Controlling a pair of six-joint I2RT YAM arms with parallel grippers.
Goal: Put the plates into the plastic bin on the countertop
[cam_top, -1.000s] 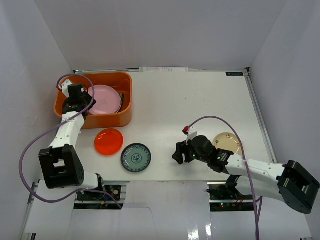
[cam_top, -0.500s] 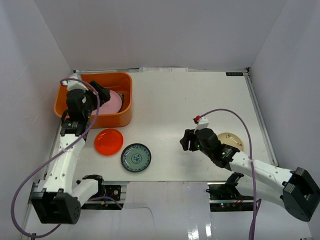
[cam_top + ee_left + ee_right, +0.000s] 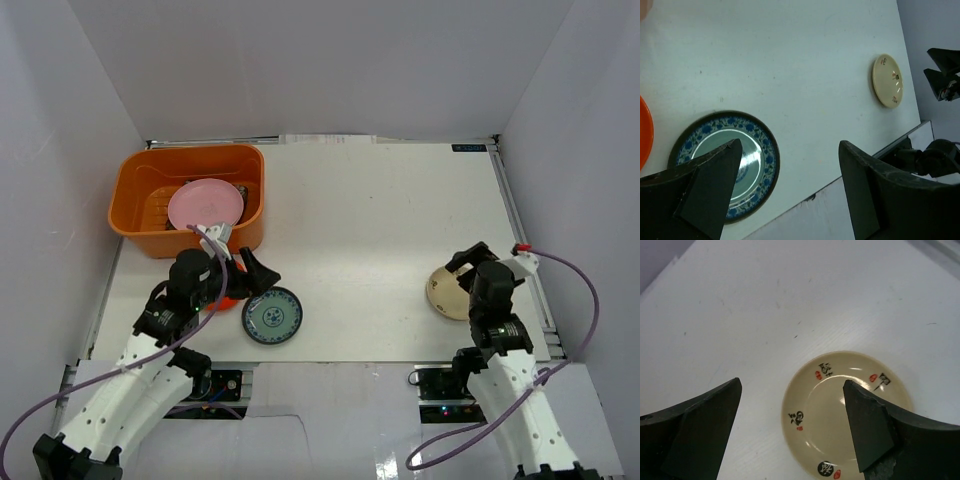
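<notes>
White countertop (image 3: 370, 220) has beige plate (image 3: 847, 415) under your wide-open right gripper (image 3: 791, 387), blue plate (image 3: 725, 165) beneath wide-open left gripper (image 3: 790, 145), pink plate (image 3: 205, 205) in bin (image 3: 257, 200); shallow pinches on low rims could skid plates off the near edge.

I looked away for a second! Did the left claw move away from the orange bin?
Yes. The left claw came out of the orange bin, moving toward the near side, and is now by the blue-green plate.
</notes>
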